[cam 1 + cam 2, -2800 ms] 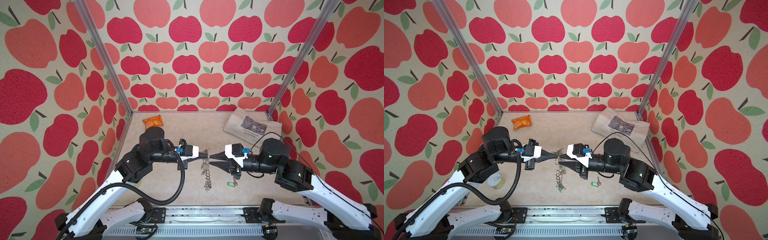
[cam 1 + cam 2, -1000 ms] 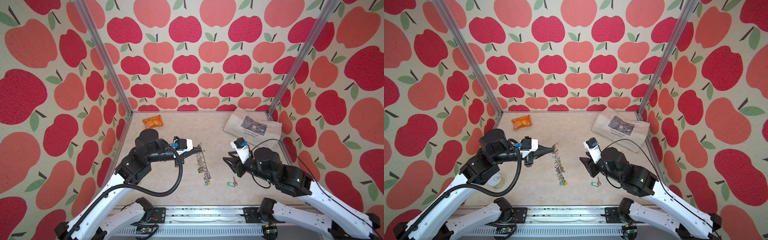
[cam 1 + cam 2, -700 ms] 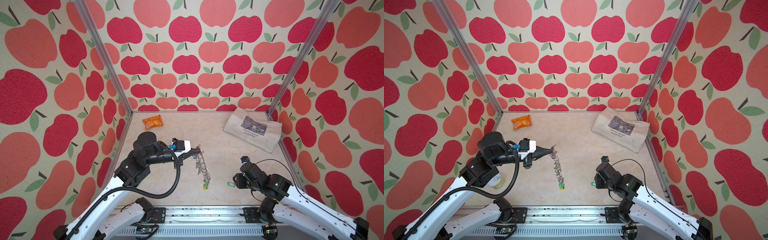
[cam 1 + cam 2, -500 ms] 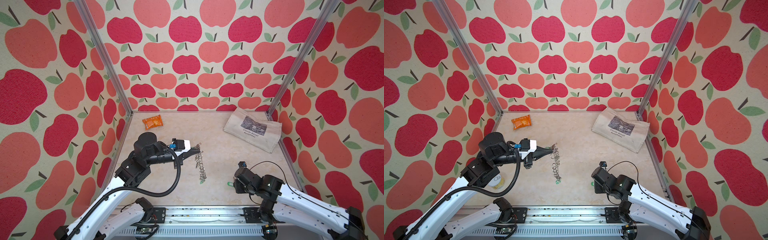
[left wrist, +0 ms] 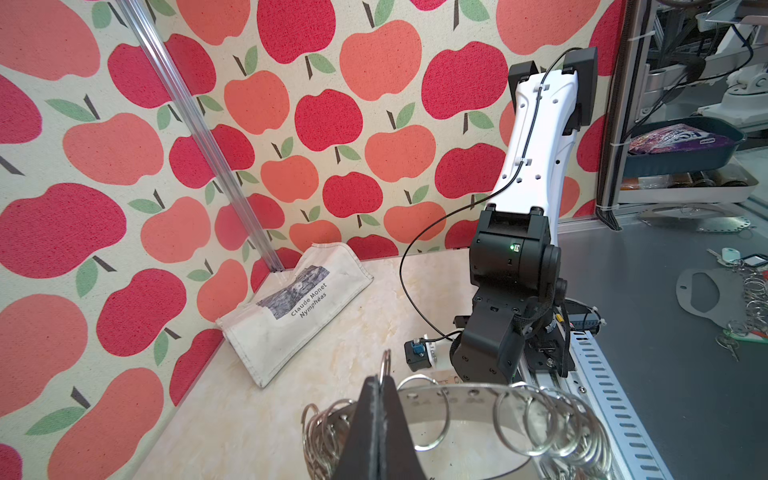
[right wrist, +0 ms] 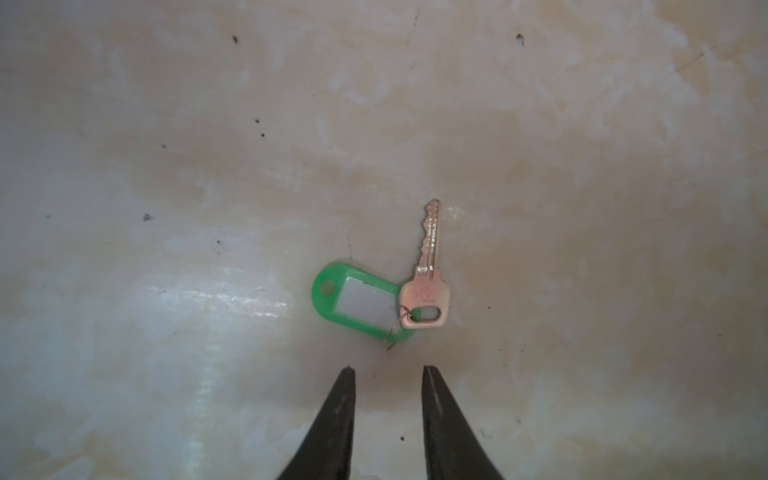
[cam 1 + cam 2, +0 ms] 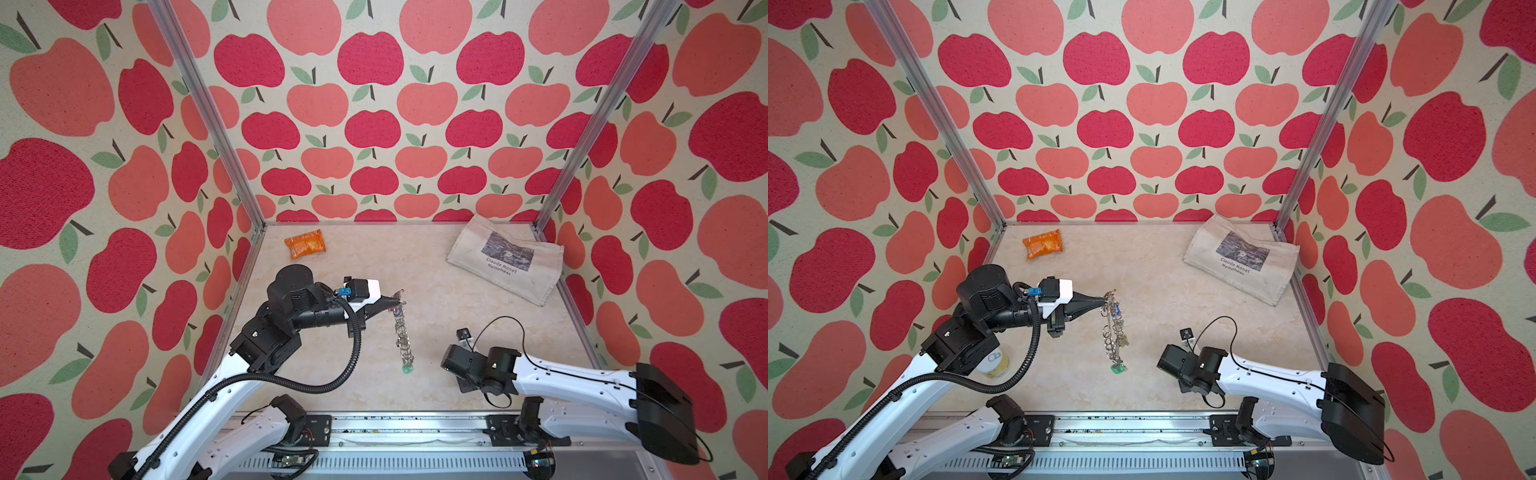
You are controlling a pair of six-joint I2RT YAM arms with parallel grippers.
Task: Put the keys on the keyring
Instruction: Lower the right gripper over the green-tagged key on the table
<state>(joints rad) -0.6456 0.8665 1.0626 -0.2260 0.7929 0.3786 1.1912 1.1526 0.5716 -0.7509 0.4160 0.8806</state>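
My left gripper (image 7: 397, 296) is shut on one small wire ring (image 5: 385, 361) at the rim of the keyring (image 7: 1113, 332). The keyring hangs edge-on below the fingertips, above the table. A green-tagged key (image 7: 408, 369) dangles at its bottom and a blue tag (image 7: 1117, 309) sits near the top. In the right wrist view a loose brass key (image 6: 428, 266) with a green tag (image 6: 357, 305) lies flat on the table. My right gripper (image 6: 386, 368) points down just short of it, open and empty. In both top views the right wrist (image 7: 478, 368) hides this key.
An orange foil packet (image 7: 305, 244) lies at the back left. A printed cloth bag (image 7: 505, 259) lies at the back right corner. A pale round tin (image 7: 994, 363) sits under the left arm. The metal rail (image 7: 374, 432) runs along the front edge.
My right arm has swung down and toward the front, ending low over the loose green-tagged key, with its jaws narrowing. The left gripper keeps the keyring raised; the ring swings slightly.
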